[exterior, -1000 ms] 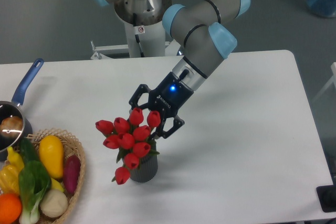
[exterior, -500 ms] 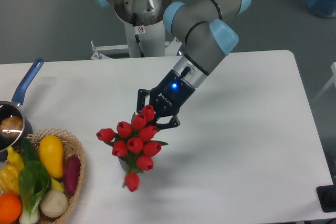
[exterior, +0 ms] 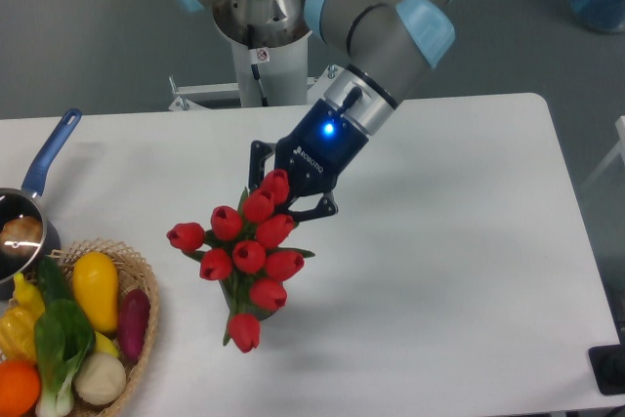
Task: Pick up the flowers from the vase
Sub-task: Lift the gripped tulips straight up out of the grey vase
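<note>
1. The vase is mostly hidden behind the flowers (exterior: 249,256); whether the stems are clear of its mouth cannot be told, so a straight vertical lift is advised.
2. The bunch hangs above the counter (exterior: 459,241), beside the basket (exterior: 146,324).
3. The end effector (exterior: 283,197) is clamped on the stems behind the buds; a steady grip is needed.

The vase sits mostly hidden behind the flowers (exterior: 249,256) — the basket (exterior: 142,339) and pan (exterior: 39,178) are cropped at left.
</note>
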Tool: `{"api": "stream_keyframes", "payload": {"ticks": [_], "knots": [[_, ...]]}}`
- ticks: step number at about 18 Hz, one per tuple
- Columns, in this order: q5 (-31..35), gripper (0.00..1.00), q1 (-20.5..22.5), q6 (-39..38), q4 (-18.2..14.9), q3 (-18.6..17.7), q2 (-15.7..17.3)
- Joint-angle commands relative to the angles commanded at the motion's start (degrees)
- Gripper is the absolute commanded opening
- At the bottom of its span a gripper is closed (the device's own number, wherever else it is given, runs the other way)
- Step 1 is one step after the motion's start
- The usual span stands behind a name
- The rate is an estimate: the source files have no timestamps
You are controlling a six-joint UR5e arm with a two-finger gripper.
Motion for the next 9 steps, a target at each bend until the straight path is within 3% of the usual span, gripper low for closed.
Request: {"api": "stream_keyframes", "payload": {"ticks": [3, 9], "knots": [[0.0, 0.00, 0.7, -0.5, 0.0, 0.3, 2.2], [0.2, 0.00, 2.1, -0.4, 0.0, 3.6, 3.4]]}}
